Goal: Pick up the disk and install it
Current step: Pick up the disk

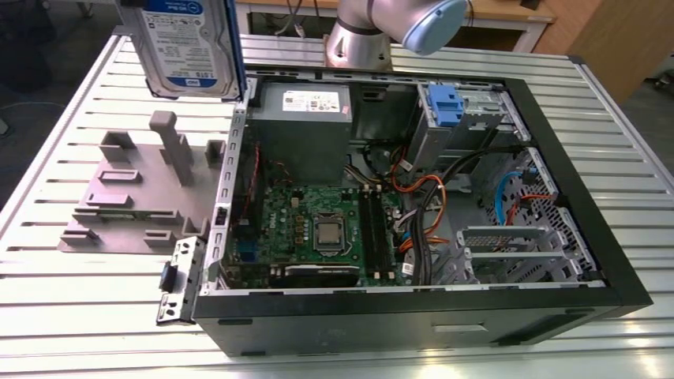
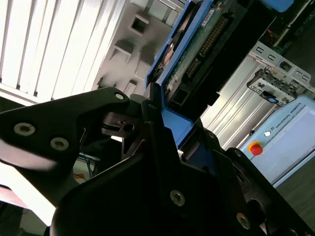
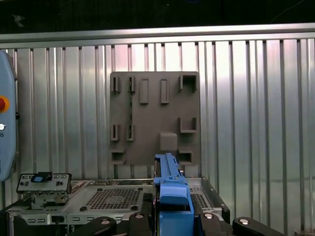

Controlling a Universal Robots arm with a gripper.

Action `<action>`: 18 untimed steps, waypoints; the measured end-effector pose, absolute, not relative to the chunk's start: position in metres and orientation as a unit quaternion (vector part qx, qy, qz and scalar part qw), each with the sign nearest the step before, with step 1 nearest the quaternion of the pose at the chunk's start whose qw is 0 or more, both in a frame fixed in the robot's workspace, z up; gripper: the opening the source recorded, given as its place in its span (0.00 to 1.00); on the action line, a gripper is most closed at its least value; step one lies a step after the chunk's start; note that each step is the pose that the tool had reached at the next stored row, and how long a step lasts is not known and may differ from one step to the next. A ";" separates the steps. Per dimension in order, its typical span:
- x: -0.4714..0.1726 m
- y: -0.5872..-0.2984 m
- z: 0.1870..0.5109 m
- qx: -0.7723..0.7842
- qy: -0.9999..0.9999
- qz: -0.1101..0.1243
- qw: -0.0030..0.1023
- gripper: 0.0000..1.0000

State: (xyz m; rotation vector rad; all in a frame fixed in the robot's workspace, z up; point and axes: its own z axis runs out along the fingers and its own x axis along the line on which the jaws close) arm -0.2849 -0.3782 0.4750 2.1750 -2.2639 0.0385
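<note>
Since the hand is clamped on the blue carrier of the disk, we log the disk as up clear of the table, stood on edge, with its long axis running straight out from the hand. It hangs over the wall of the case nearest the holder. The blue-trimmed bay, which we judge its likely seat, lies well apart toward the exterior view's right, across the open case.
</note>
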 end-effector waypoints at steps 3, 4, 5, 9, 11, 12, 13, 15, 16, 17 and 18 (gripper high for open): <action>-0.283 -0.380 0.475 0.693 -0.721 0.012 0.001 0.36; -0.283 -0.381 0.475 0.693 -0.721 0.012 0.001 0.36; -0.283 -0.383 0.475 0.693 -0.721 0.012 0.001 0.36; -0.281 -0.393 0.474 0.693 -0.721 0.012 0.001 0.36; -0.276 -0.396 0.474 0.693 -0.721 0.012 0.001 0.36; -0.274 -0.397 0.474 0.693 -0.721 0.012 0.001 0.36; -0.271 -0.398 0.474 0.693 -0.721 0.012 0.001 0.36; -0.263 -0.399 0.474 0.693 -0.721 0.012 0.001 0.36; -0.260 -0.399 0.473 0.693 -0.721 0.012 0.001 0.36; -0.257 -0.400 0.473 0.693 -0.721 0.012 0.001 0.36; -0.254 -0.400 0.473 0.693 -0.721 0.012 0.001 0.36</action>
